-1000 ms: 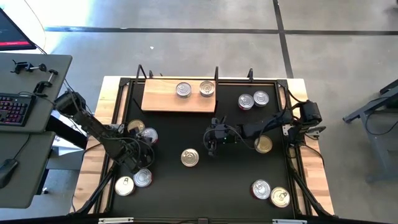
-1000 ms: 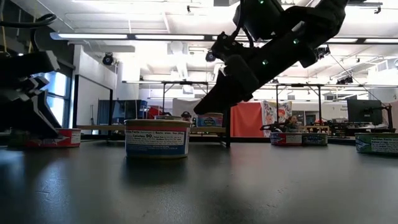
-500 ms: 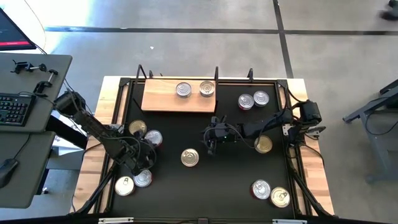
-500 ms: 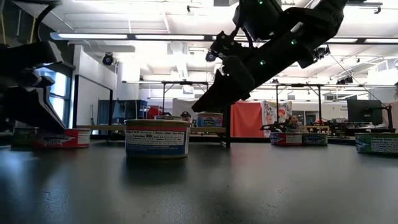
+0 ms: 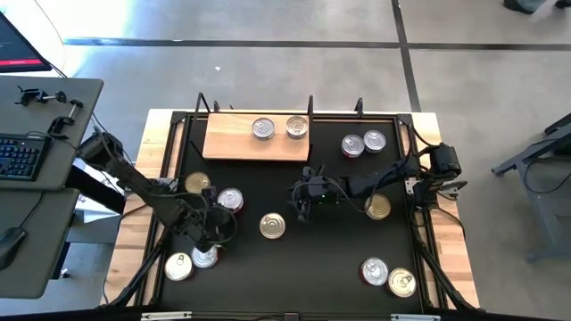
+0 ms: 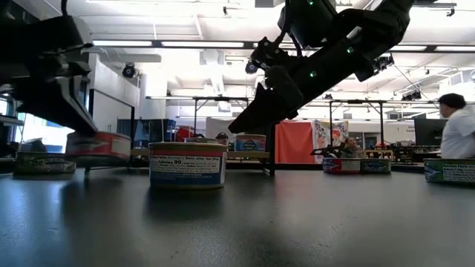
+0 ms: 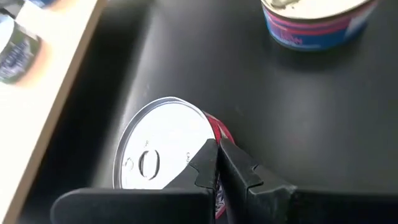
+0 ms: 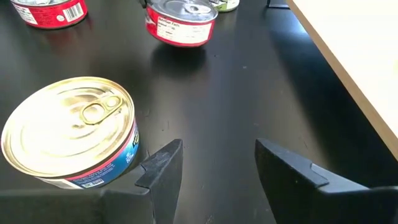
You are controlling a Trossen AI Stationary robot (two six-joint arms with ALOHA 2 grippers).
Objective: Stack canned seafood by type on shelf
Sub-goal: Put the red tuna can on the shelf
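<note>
- The black table mat (image 5: pixel 294 267) fills the middle of your high view, with the wooden table edge (image 5: pixel 446 259) showing along its sides.
- Your shelf (image 5: pixel 232 143) is the light wood slab at the far side of the mat. Two silver-lidded cans (image 5: pixel 263 129) sit side by side on it, just apart.
- Left arm reaches in from the left side. Your left gripper (image 5: pixel 212 234) is over the left part of the mat, and in the left wrist view it's (image 7: pixel 217 163) clamped on the rim of a red-sided can (image 7: pixel 166 152) with a silver lid. In the low view that can (image 6: pixel 102 145) looks lifted off the mat.
- Right gripper (image 5: pixel 305 198) hovers mid-mat, just in front of the shelf, fingers spread apart and holding nothing (image 8: pixel 211 165).
- A blue-and-red labelled can (image 5: pixel 272 226) with a gold lid sits near the mat's centre, right beside your right gripper in its wrist view (image 8: pixel 71 134).
- Remaining cans: a pair right of the shelf (image 5: pixel 364 143), one gold lid (image 5: pixel 378 207) under the right arm, two at front right (image 5: pixel 388 276), two at front left (image 5: pixel 178 266), one gold lid (image 5: pixel 196 183) at the left edge.
</note>
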